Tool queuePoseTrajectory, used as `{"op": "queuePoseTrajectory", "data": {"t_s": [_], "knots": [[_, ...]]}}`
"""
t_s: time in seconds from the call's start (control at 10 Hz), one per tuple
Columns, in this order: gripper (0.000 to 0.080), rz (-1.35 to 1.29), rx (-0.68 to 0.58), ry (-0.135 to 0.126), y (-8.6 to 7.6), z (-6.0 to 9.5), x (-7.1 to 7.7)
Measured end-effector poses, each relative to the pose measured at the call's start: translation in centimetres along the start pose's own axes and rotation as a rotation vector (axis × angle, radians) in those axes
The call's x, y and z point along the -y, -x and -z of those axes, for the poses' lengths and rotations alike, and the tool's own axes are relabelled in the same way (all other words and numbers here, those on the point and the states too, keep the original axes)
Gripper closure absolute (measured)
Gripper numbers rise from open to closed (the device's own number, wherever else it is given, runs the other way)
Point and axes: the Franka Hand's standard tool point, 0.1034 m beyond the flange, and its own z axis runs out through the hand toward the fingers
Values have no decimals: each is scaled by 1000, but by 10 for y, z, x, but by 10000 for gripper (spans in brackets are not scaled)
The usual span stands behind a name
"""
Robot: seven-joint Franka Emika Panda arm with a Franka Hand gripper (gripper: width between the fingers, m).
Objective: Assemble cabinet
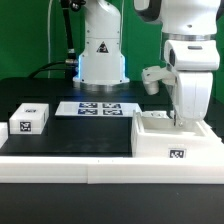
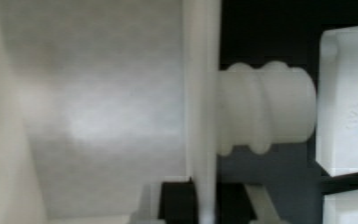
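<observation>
Cabinet looks only part-built, I'd say.
The claw (image 1: 178,118) is clenched at the cabinet (image 1: 170,142) top, four o'clock; a tagged white piece (image 1: 30,122) sits apart at nine o'clock, unfitted.

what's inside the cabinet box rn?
The gripper reaches down into the cabinet's open top. Its front wall hides the floor inside. Wrist view shows a white panel and a ribbed white knob up close; anything else inside is covered.
</observation>
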Motion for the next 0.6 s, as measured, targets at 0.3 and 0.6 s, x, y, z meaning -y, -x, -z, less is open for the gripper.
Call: {"op": "queuePoseTrajectory", "data": {"t_s": [0.3, 0.6], "knots": [[563, -1, 0, -1, 1, 0, 0], [188, -2, 0, -1, 1, -1, 1]]}}
